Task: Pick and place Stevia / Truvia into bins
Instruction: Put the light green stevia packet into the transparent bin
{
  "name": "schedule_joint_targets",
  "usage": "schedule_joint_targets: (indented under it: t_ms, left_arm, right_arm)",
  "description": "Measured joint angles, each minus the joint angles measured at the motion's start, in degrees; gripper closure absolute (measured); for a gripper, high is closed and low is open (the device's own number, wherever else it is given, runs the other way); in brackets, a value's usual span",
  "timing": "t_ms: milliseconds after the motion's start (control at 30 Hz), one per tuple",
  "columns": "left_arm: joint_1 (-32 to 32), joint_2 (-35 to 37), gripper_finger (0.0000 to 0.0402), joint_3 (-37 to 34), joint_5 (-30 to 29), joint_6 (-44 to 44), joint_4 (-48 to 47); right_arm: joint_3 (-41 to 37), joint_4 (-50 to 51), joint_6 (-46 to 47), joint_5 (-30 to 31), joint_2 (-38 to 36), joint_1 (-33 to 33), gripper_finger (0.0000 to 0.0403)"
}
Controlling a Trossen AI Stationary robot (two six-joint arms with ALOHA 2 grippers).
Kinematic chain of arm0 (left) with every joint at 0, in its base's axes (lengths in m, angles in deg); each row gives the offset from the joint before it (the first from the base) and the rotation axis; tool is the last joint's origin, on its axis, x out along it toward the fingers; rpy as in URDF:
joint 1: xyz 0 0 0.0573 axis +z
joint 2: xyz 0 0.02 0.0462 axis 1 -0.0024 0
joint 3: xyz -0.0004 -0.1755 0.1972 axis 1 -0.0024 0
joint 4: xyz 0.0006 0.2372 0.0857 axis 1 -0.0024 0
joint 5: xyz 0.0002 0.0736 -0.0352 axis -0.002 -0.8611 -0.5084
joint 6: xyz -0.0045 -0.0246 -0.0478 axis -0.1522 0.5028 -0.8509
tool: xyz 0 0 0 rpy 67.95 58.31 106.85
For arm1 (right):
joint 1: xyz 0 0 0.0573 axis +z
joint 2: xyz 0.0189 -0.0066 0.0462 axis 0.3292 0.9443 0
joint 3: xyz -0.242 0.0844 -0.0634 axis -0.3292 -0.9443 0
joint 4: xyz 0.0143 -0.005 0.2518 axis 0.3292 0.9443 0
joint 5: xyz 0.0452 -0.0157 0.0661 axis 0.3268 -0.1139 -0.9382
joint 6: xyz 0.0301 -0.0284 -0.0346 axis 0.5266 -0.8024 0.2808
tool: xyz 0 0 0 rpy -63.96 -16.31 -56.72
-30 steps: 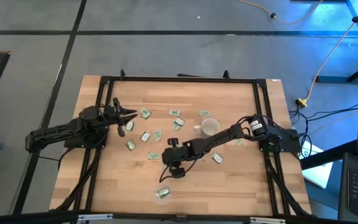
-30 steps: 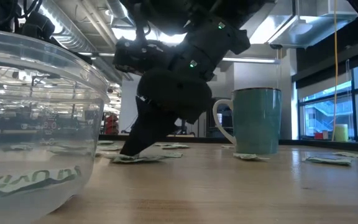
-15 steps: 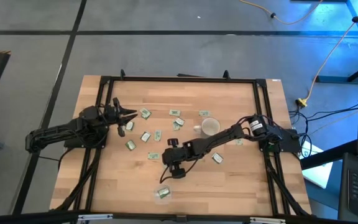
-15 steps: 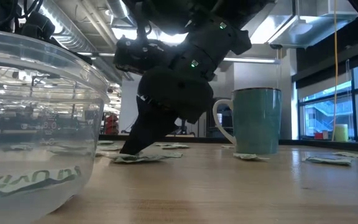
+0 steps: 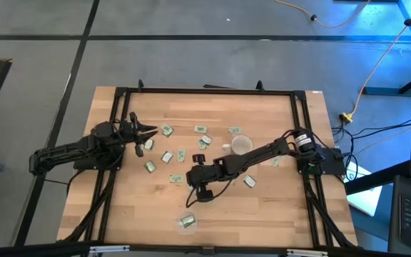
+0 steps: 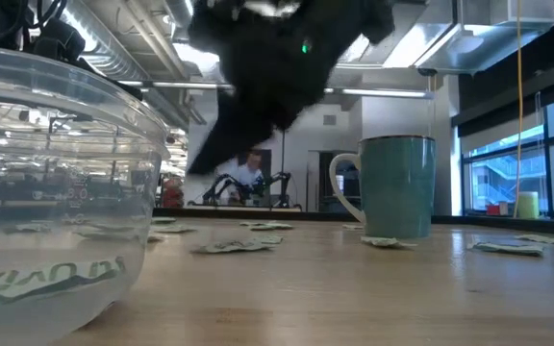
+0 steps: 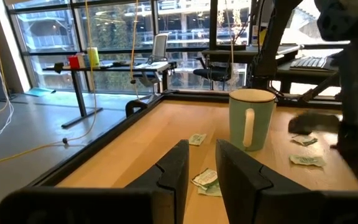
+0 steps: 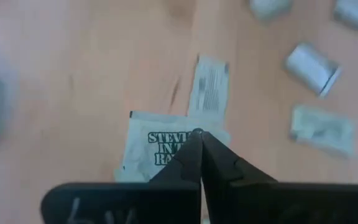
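Where my right gripper (image 8: 199, 134) hangs above the table (image 5: 277, 207), fingers clenched on nothing, a sachet (image 8: 160, 149) lies below reading "STEVI… IN… RA…". More packets (image 5: 166, 156) lie scattered mid-table beside the teal mug (image 5: 242, 145). Clear dish (image 5: 187, 222) near the front edge holds one packet. Left gripper (image 5: 148, 130) waits, fingers slightly apart, at table's left.

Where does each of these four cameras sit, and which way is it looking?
High: overhead, straight down on the table and both arms.
Low: at tabletop height, looking level past the clear dish; one arm blurs overhead.
Left wrist: on the left arm, past its own fingers toward the mug.
Right wrist: above a Stevia sachet, shut end effector over it.
Low and left wrist views both show the mug.
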State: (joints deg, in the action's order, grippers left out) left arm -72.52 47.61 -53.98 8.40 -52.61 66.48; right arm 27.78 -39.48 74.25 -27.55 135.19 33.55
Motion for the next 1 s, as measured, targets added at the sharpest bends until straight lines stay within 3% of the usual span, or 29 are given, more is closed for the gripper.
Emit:
schedule_joint_targets:
  t_ms: [300,600,1000]
  left_arm:
    - [0.02,0.0,0.0327,0.0,0.0,0.0,0.02]
    - [0.0,0.0,0.0327,0.0,0.0,0.0,0.07]
    - [0.01,0.0,0.0327,0.0,0.0,0.0,0.0]
  right_arm:
    - [0.05,-5.85,0.16,-3.95,-3.81,5.18,0.0402]
    - [0.05,-10.0,-1.61,-4.81,-3.41,10.26,0.0402]
    - [0.14,-16.07,1.87,-6.85,1.06,12.0,0.0403]
